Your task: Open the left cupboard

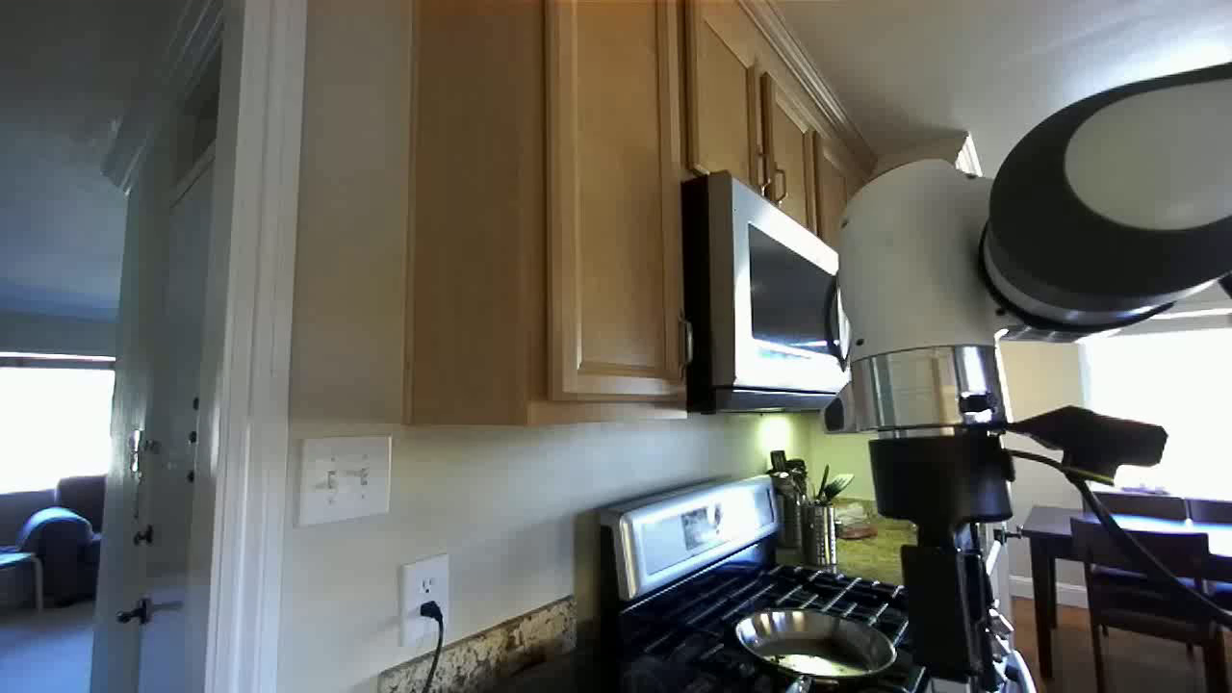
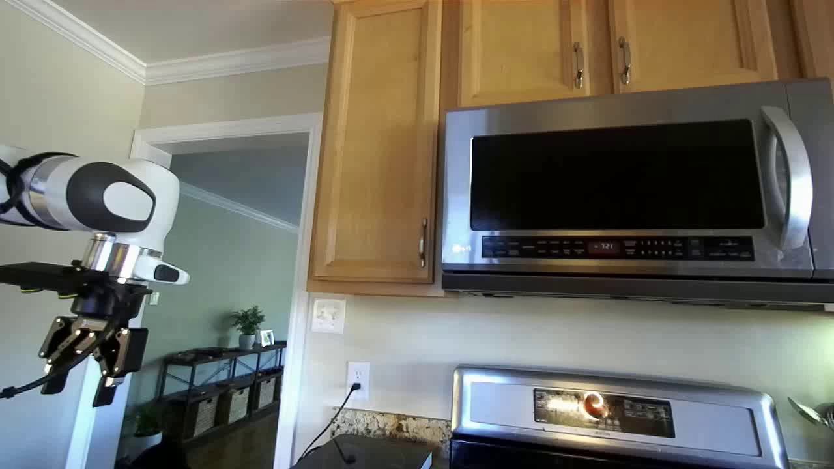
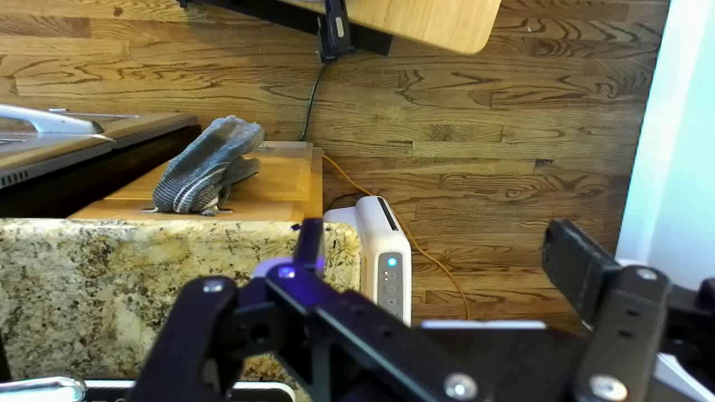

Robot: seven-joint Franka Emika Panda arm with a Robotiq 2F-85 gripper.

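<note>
The left cupboard (image 1: 616, 212) is a tall light-oak wall cabinet with one long framed-panel door, also in an exterior view (image 2: 381, 143). Its door is shut. Its slim metal handle (image 2: 422, 243) is at the lower right of the door, beside the microwave; the handle also shows in an exterior view (image 1: 685, 342). My gripper (image 2: 79, 385) points down, apart from the cupboard and lower than its handle. In the wrist view the gripper (image 3: 435, 240) has its two black fingers wide apart with nothing between them. The cupboard is out of the wrist view.
A steel microwave (image 2: 619, 176) hangs right of the cupboard. Below are the stove (image 2: 495, 404) with a steel pan (image 1: 818, 645) on it. In the wrist view are a granite counter (image 3: 84, 279), a white appliance (image 3: 385, 234) and a grey towel (image 3: 212, 162).
</note>
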